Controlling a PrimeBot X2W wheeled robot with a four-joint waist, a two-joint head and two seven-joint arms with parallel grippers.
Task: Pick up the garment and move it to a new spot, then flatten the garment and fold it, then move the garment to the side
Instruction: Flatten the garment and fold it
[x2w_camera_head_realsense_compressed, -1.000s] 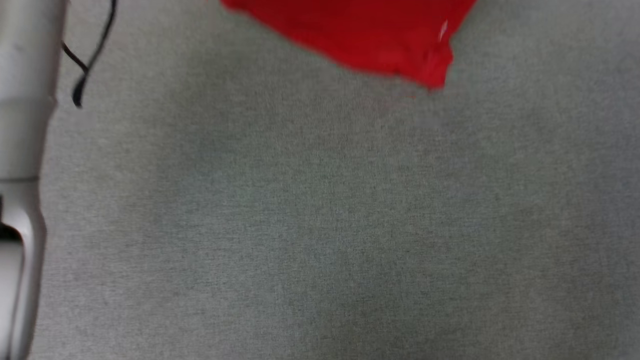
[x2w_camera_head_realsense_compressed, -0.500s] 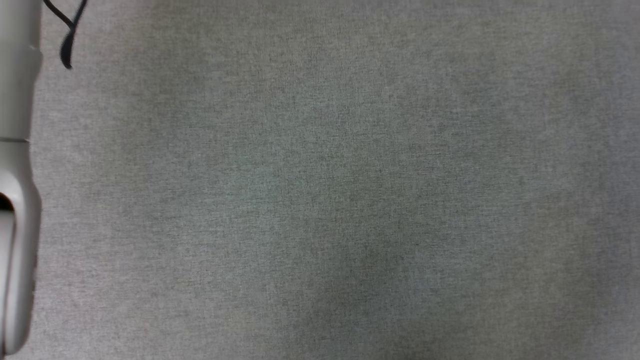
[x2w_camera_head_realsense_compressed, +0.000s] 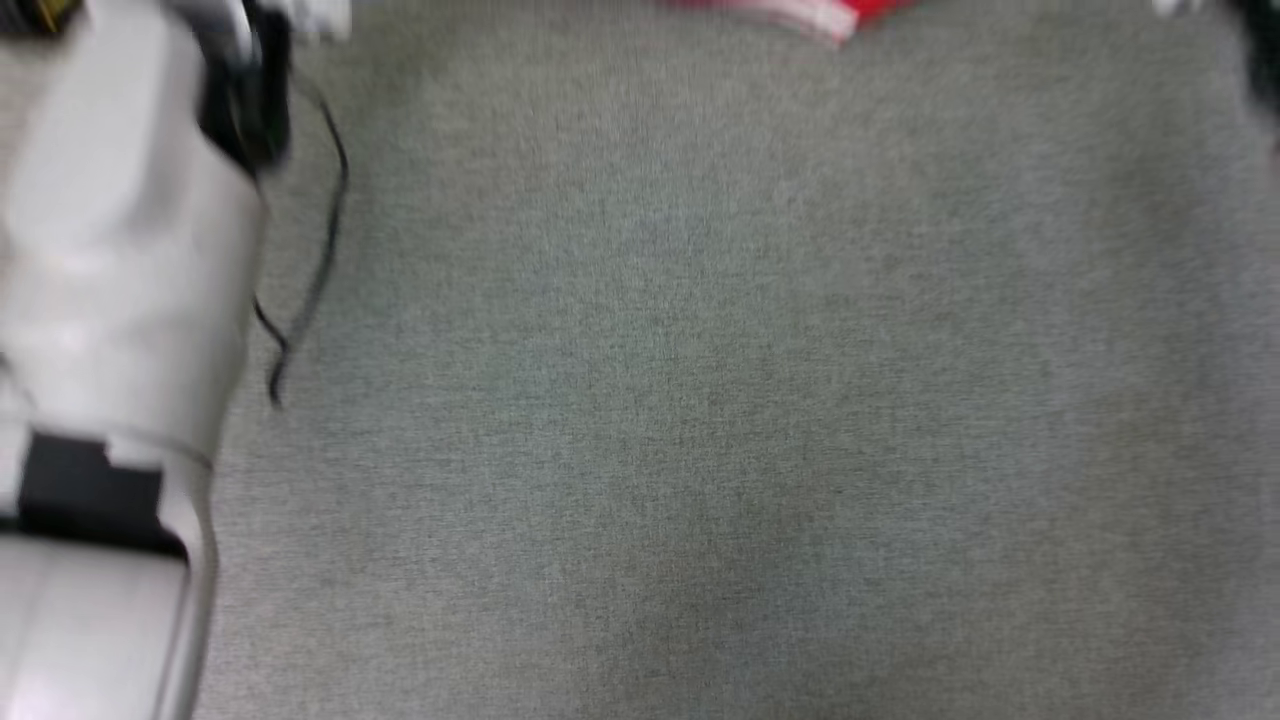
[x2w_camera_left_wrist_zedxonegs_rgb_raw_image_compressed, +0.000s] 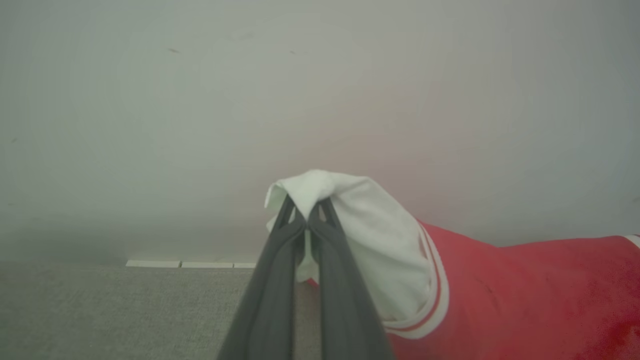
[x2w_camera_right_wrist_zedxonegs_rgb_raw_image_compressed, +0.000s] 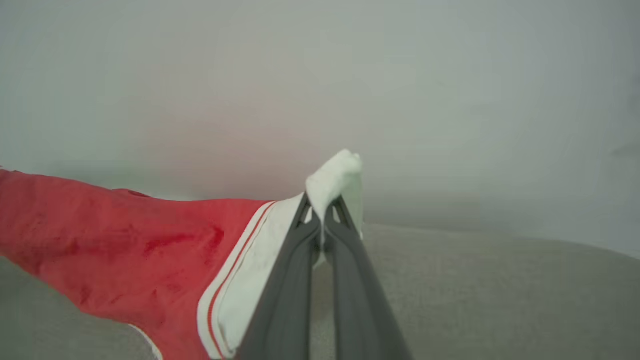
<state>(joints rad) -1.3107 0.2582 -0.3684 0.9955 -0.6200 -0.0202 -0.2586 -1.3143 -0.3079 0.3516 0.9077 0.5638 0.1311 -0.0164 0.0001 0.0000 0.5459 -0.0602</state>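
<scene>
Left wrist view: left gripper (x2w_camera_left_wrist_zedxonegs_rgb_raw_image_compressed: 306, 210) clamped on one sleeve of the shirt (x2w_camera_left_wrist_zedxonegs_rgb_raw_image_compressed: 525, 300), right gripper (x2w_camera_right_wrist_zedxonegs_rgb_raw_image_compressed: 323, 212) pinching the other, probably spreading it to lay flat

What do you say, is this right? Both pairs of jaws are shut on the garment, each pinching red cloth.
Not quite: both pairs of jaws are shut on the garment, but each pinches white sleeve cloth, not red. The left and right wrist views show it.

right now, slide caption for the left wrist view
left end effector pinching the garment by a white sleeve
</scene>
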